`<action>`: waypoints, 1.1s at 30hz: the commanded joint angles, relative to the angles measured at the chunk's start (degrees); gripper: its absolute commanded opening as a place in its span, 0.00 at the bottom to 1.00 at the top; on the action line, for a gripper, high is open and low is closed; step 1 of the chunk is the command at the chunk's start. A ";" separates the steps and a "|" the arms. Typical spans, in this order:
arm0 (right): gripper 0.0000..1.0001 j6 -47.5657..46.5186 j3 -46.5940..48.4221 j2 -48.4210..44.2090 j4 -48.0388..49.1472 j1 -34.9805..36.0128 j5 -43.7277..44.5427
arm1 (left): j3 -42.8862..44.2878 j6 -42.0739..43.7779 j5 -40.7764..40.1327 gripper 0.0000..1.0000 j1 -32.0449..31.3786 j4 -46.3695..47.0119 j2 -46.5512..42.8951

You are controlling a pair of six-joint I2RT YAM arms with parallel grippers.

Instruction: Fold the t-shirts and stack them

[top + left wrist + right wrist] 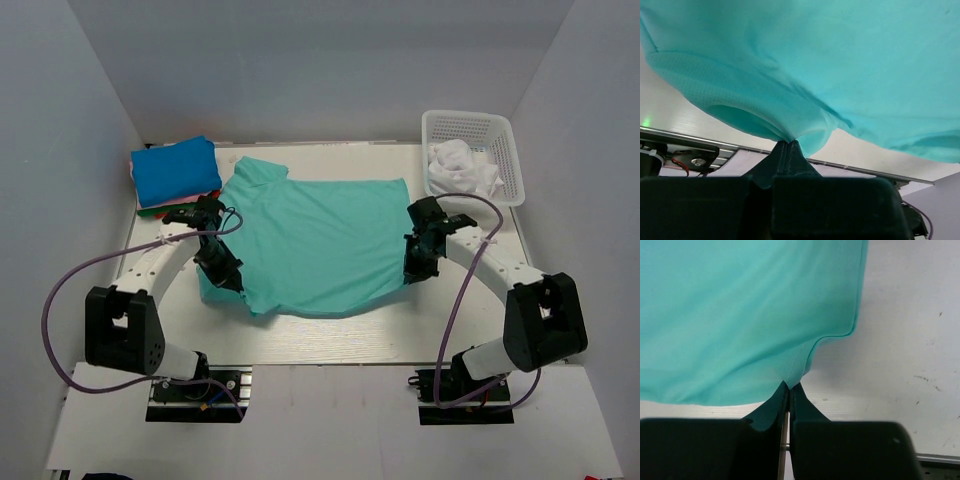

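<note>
Teal shirt point(320, 240) spread over the middle of the table point(330, 335), reaching toward the near edge; my left gripper point(788, 146) is pinched tight on its left side, my right gripper point(789, 386) likewise on its right hem. I judge the cloth light, limp and stretchy; it drapes from each pinch, so I would take it at hems and corners, both sides level. Folded stack point(175, 172), blue on top, at the far-left corner; basket point(500, 135) at the far-right corner.

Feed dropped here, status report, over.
Both shut on teal t-shirt: left gripper, right gripper. Shirt spread mid-table, pinched edges lifted. Far left folded stack, far right basket, neither blocking.
</note>
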 commanded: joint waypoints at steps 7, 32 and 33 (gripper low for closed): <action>0.00 -3.20 14.54 7.05 -6.65 -1.63 2.29 | 14.62 2.33 -1.91 0.00 0.90 0.50 10.15; 0.23 1.10 32.92 24.63 -4.11 -6.74 7.57 | 40.21 3.38 -8.60 0.01 3.71 7.17 34.22; 0.29 1.36 33.62 25.07 -2.36 -6.73 8.27 | 42.74 3.39 -9.21 0.29 3.71 8.05 35.64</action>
